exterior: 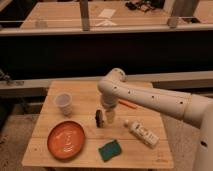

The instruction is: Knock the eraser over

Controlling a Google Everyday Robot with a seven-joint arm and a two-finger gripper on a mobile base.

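Note:
The eraser (99, 119) is a small black block standing upright near the middle of the wooden table (85, 92). My gripper (108, 116) hangs down from the white arm (150, 99) directly to the eraser's right, well above the table and not touching it. The gripper is open and holds nothing.
A clear plastic cup (64, 103) stands at the left and an orange plate (66, 139) lies at the front left. A green sponge (109, 149) lies at the front, a white bottle (142, 133) on its side at the right. An orange marker (128, 104) lies behind the gripper.

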